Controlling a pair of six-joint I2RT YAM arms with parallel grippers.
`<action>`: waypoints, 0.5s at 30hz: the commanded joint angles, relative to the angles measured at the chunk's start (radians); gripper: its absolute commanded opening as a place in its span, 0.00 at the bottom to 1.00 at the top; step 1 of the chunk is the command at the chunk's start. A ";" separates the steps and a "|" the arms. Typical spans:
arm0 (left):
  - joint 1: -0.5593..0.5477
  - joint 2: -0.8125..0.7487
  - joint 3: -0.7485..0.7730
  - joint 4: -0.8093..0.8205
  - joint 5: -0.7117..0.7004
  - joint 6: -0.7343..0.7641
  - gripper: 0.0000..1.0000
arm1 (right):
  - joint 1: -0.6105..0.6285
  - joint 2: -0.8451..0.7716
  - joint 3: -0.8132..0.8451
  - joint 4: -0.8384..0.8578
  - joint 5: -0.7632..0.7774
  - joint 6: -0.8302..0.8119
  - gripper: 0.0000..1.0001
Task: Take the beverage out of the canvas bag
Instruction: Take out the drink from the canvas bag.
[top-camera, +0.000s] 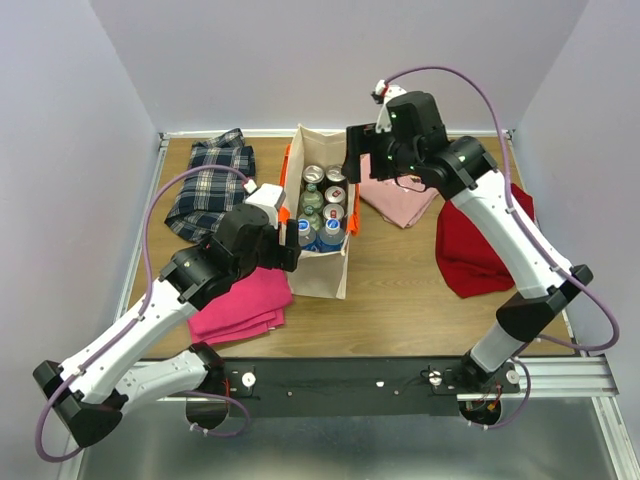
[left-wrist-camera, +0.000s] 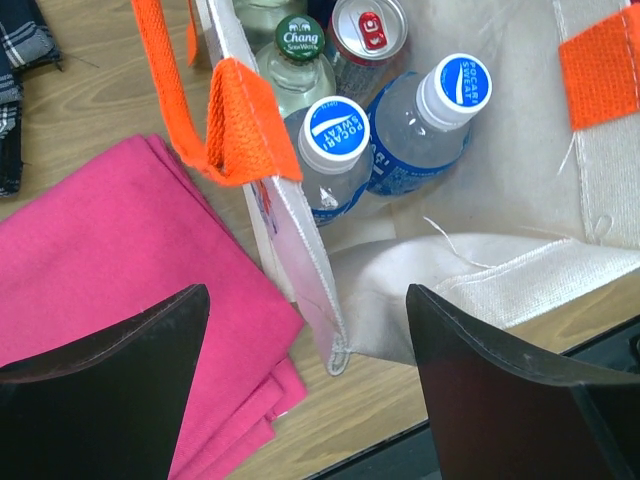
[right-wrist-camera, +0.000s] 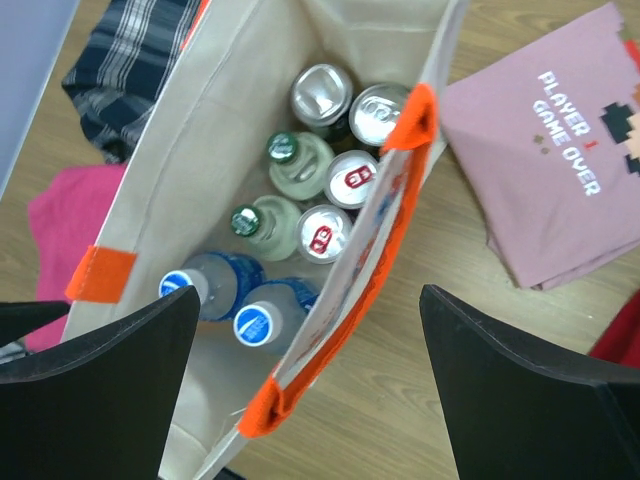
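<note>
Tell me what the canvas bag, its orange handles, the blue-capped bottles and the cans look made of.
The canvas bag: coarse woven cloth, matte beige, weave and a loose thread showing. The orange handles: ribbed woven webbing, nylon or cotton, hard to tell. The blue-capped bottles: clear glossy plastic, see-through walls. The cans: shiny metal, likely aluminium, with pull-tab tops.

Canvas bag (left-wrist-camera: 520, 140) cut off (top, right edges).
</note>
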 joint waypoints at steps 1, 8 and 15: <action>-0.015 -0.048 -0.053 -0.027 0.051 0.042 0.88 | 0.074 0.056 0.073 -0.077 -0.021 -0.011 0.99; -0.018 -0.055 -0.070 -0.024 0.052 0.056 0.88 | 0.155 0.103 0.114 -0.089 -0.012 -0.002 0.92; -0.018 -0.051 -0.070 -0.010 0.055 0.065 0.88 | 0.198 0.179 0.133 -0.123 0.007 -0.014 0.84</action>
